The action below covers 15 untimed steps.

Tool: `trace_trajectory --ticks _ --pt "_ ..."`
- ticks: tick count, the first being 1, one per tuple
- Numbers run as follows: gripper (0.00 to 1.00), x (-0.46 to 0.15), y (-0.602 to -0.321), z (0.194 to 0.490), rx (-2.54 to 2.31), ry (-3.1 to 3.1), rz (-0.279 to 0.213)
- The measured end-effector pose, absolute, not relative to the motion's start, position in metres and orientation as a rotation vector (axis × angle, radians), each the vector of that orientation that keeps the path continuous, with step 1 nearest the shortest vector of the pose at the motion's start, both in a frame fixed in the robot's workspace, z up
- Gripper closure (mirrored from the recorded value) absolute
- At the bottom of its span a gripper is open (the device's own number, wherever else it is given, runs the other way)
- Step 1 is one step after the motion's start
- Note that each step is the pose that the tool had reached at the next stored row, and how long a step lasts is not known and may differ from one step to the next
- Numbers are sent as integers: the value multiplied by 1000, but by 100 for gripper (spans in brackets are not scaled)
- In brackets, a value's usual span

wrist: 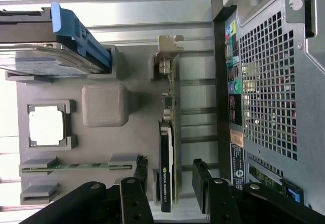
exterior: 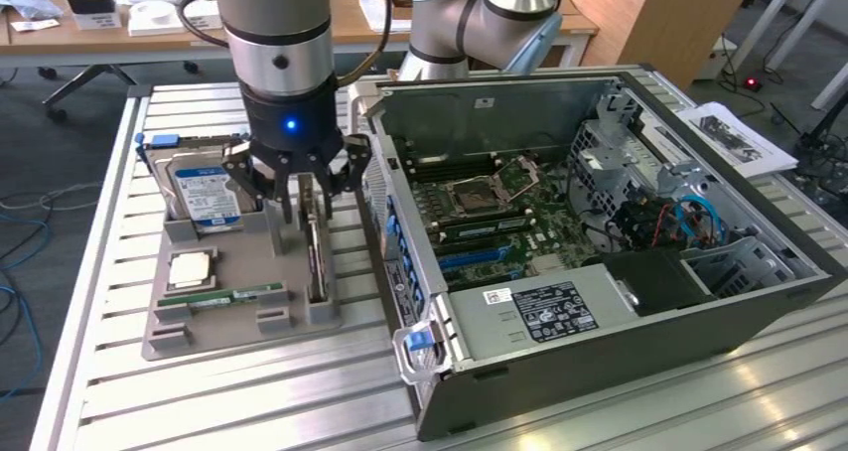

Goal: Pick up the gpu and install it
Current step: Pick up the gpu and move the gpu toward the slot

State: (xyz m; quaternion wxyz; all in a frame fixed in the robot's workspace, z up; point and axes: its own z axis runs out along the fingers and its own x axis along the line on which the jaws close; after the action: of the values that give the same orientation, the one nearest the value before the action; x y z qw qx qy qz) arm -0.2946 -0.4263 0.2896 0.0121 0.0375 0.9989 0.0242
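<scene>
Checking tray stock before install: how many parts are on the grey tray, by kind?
Hard drive: 1
CPU: 1
Memory stick: 1
GPU: 1
Total: 4

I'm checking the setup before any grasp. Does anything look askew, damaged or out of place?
Nothing stands out. The gpu stands on edge in its slot on the grey tray, with the open gripper straddling it. The hard drive, processor and memory stick sit in their holders.
</scene>
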Motion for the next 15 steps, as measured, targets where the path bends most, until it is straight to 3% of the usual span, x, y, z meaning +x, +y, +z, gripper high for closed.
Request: trace_trajectory --ticks 15 --pt "51 -294 -426 263 117 3114 76"
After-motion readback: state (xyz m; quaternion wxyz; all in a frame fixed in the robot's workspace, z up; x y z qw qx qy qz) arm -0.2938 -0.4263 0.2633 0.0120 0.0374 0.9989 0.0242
